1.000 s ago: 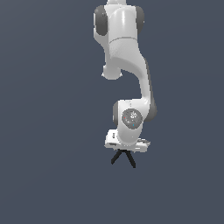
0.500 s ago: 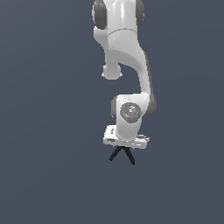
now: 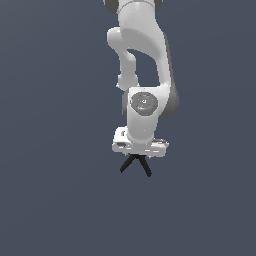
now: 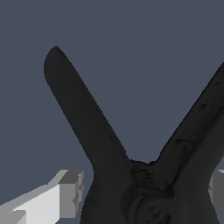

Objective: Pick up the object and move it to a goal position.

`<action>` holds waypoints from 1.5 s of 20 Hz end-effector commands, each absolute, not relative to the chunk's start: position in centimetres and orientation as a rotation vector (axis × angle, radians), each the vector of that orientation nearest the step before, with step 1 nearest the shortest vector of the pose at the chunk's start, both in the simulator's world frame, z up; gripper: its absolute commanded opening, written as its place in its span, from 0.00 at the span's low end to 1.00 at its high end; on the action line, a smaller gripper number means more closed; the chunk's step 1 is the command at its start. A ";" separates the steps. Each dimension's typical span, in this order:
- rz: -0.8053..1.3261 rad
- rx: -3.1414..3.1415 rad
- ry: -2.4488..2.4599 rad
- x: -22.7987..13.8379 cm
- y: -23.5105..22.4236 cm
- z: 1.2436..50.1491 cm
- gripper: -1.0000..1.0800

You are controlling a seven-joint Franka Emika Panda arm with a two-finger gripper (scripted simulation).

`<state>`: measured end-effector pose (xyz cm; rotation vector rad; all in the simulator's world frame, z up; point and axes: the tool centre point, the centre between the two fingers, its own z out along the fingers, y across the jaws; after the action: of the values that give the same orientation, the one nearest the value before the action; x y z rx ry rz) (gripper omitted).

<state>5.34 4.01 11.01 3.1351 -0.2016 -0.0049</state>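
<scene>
A white arm (image 3: 142,60) with grey joint patches is seen against a plain slate-blue backdrop (image 3: 50,150). The gripper (image 3: 136,156) is rendered white with pale grey fingers (image 4: 72,192). The spring clamp (image 3: 135,163) is shown matt black, mottled charcoal up close.

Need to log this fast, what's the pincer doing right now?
Pincer: closed on the black spring clamp, its two legs splayed below.

Open room all around the arm

The gripper (image 3: 136,156) hung in plain dark space with the black clamp (image 3: 135,164) filling the gap between its fingers (image 4: 65,195). Nothing stood near it on the exterior view's left, right, or below.
</scene>
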 end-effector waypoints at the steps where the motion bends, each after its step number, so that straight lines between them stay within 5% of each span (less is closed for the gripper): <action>1: 0.000 3.136 -0.202 4.6 3.4 13.5 0.00; 30: 0.000 3.136 -0.203 -5.4 -4.8 44.1 0.00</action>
<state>-4.96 -4.49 42.76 3.1361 -0.2034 -0.0007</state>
